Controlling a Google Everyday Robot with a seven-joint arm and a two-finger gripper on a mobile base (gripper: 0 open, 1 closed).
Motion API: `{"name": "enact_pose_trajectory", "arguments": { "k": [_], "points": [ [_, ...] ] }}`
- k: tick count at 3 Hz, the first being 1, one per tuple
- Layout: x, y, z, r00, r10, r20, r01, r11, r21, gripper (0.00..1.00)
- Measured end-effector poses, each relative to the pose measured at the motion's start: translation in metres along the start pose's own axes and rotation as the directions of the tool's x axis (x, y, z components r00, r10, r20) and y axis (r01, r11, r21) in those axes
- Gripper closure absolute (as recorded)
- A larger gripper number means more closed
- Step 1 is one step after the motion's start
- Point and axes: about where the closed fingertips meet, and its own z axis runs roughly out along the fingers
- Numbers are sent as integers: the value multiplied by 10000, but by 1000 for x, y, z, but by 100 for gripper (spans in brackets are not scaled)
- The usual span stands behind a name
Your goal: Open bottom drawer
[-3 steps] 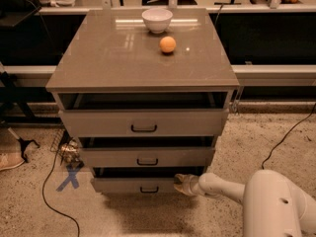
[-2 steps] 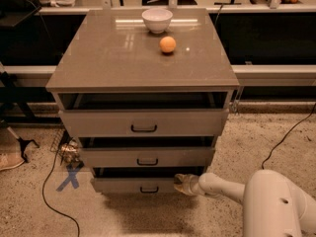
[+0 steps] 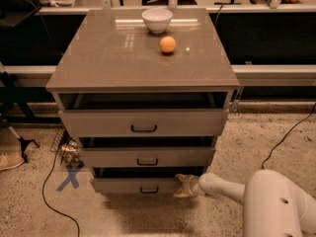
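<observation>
Only the gripper's fingers have opened since a second ago: the bottom drawer point(image 3: 133, 185) sits at the same slight pull-out, and the gripper point(image 3: 183, 186) stays at its front's right end. The drawer is the lowest of three in the cabinet point(image 3: 59, 83), just above the floor point(image 3: 148, 216). Its grey-taupe front is flat and the narrowest of the three, with a small black handle point(image 3: 149, 190) at its middle and a dark gap above its top edge. The gripper touches or nearly touches the front's right edge; it is open. The white arm point(image 3: 222, 186) reaches in from the lower right. Bare floor lies in front of the drawer.

Three drawers show, each with one black handle and each out a little: the middle drawer point(image 3: 148, 157) and top drawer point(image 3: 143, 122) stand above. On the cabinet top rest one white bowl point(image 3: 157, 19) and one orange point(image 3: 168, 44), apart. One blue cross point(image 3: 69, 177) marks the floor at left, beside a black cable point(image 3: 45, 191); a second cable point(image 3: 286, 137) runs at right.
</observation>
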Motion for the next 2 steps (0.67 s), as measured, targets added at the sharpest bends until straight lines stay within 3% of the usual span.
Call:
{"name": "enact_pose_trajectory", "arguments": {
  "k": [1, 2],
  "points": [
    [-1, 1, 1, 10000, -3, 15, 3, 10000, -26, 0],
    [-1, 2, 2, 10000, -20, 23, 20, 10000, -50, 0]
  ]
}}
